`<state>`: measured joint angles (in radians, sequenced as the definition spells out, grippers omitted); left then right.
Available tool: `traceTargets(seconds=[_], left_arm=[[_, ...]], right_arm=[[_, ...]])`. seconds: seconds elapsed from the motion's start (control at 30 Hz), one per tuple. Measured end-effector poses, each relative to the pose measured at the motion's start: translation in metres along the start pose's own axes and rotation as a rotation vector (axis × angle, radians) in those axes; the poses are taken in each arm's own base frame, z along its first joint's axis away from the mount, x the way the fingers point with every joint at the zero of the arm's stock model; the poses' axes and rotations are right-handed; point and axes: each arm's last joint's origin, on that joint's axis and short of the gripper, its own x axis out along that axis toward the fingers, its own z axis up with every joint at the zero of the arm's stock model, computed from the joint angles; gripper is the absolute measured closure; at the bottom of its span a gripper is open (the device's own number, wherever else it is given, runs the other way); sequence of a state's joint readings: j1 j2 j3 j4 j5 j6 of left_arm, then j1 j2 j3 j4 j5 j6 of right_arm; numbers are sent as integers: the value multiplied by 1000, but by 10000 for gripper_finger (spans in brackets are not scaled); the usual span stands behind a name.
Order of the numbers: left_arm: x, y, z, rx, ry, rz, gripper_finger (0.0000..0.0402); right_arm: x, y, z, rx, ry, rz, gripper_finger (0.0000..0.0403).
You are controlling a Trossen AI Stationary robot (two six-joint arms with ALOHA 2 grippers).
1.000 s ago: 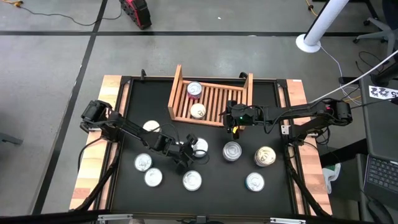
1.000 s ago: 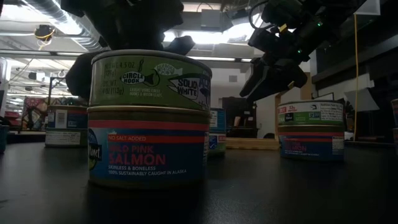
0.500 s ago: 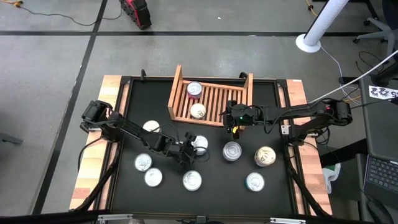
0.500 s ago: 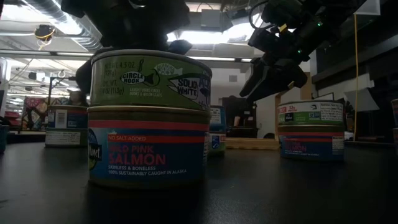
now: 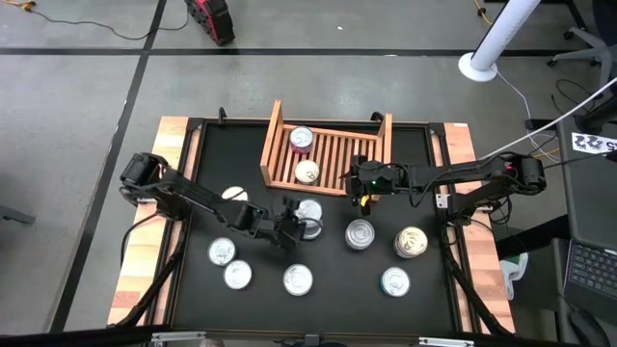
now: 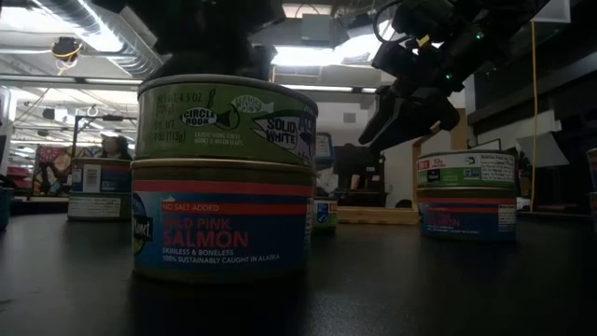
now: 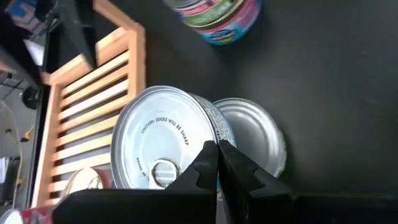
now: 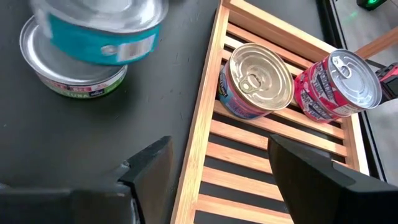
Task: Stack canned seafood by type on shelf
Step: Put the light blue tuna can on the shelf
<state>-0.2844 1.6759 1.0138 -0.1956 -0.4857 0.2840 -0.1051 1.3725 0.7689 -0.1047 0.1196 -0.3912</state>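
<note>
**Left jaws pinch a blue-labelled tin above another; right jaws wait open at the shelf edge**

The left gripper (image 5: 295, 225) has its jaws drawn tight together, pinched onto the rim of a blue-labelled tin (image 7: 163, 145) whose silvery lid reads "edges will be sharp". In the right wrist view the same tin (image 8: 99, 28) sits raised and tilted, partly over a green-labelled tin (image 8: 74, 74) that rests on the black table (image 5: 328, 280). Just beyond the left jaws, in the left wrist view, a stack with green and pink labels (image 7: 217, 18) stands on the table, and the wooden shelf (image 7: 93, 106) lies off to one side.

The right gripper (image 5: 359, 183) has its jaws spread wide with nothing between them. It hovers by the side board of the shelf (image 5: 326, 154). Ahead of those jaws, on the slats, lie two tins: a pink-labelled tin (image 8: 258, 81) and a red-labelled tin (image 8: 339, 84), touching each other.

Farther out from both grippers, more tins stand scattered on the table, among them a tin close below the right gripper (image 5: 360, 233) and a gold-lidded tin (image 5: 412, 242). In the low view, nearest the camera, a green "solid white" tin (image 6: 227, 117) is stacked on a pink salmon tin (image 6: 222, 219).
</note>
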Motion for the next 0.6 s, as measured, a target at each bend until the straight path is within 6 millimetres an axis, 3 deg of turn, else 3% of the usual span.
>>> traceTargets(seconds=[0.23, 0.6], left_arm=[[-5, 25, -10, -63, 80, 61, 401], [6, 58, -37, -106, 252, 103, 401]], right_arm=[[0, 0, 0, 0, 0, -1, 141], [0, 0, 0, 0, 1, -2, 141]])
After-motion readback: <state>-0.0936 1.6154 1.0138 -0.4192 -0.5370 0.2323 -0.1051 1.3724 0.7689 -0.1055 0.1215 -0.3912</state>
